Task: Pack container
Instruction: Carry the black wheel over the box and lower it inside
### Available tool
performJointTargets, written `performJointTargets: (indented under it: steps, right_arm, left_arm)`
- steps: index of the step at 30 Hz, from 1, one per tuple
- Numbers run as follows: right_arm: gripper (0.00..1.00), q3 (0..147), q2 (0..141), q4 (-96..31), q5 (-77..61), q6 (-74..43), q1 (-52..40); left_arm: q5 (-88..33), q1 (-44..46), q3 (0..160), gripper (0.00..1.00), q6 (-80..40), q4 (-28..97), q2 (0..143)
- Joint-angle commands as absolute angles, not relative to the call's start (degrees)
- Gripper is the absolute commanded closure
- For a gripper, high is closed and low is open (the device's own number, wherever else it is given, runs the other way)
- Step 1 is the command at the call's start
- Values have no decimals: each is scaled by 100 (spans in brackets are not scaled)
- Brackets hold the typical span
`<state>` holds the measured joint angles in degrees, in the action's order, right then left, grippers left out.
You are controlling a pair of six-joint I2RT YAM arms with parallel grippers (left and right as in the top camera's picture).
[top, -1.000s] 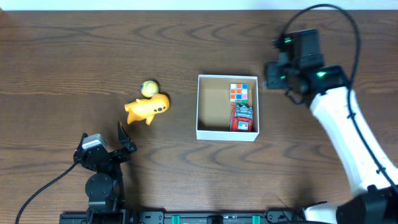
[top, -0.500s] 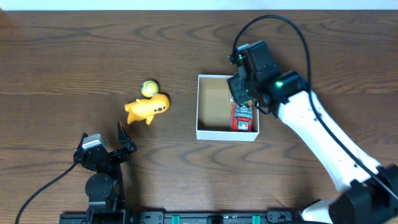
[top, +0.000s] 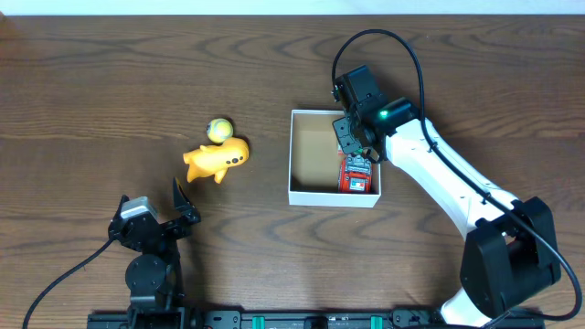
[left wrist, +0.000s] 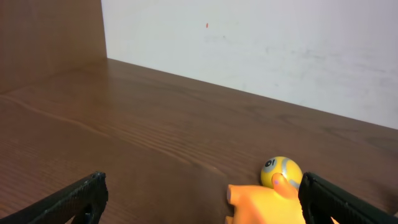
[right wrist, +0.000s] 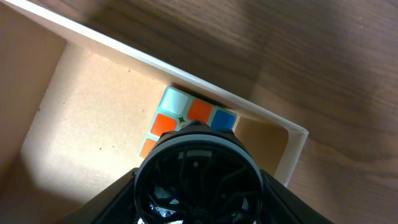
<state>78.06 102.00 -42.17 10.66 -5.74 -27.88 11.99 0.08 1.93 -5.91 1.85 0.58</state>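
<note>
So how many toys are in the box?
2. A colourful puzzle cube sits in the far right corner of the box, a red toy in its near right corner. The right arm covers part, so another may be hidden.

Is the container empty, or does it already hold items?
Partly filled: a red item and a colour cube lie along the right side of the container; its left half is bare brown floor.

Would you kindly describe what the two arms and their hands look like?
The right arm has white links, black joints, a black wrist block with green lights, and a looping black cable. The left arm is mostly black, with a black cable trailing away; its hand has two dark tapered fingers.
</note>
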Motion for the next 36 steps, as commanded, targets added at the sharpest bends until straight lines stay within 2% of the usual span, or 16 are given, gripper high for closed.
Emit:
performJointTargets:
  steps: [1,16,26,36]
  right_arm:
    - [44,7905,10215,-4202,1225,-534,-2808]
    - [44,7894,10235,-4456,1264,-1079,-2803]
    - [35,7894,10235,-4462,1264,-1092,-2803]
    - [31,8106,10112,-4368,1267,-1092,-2803]
  left_arm:
    - [1205,19,23,2,-537,274,23]
    - [1205,19,23,2,-537,274,23]
    - [1205,19,23,2,-537,274,23]
    - [1205,19,23,2,-537,274,23]
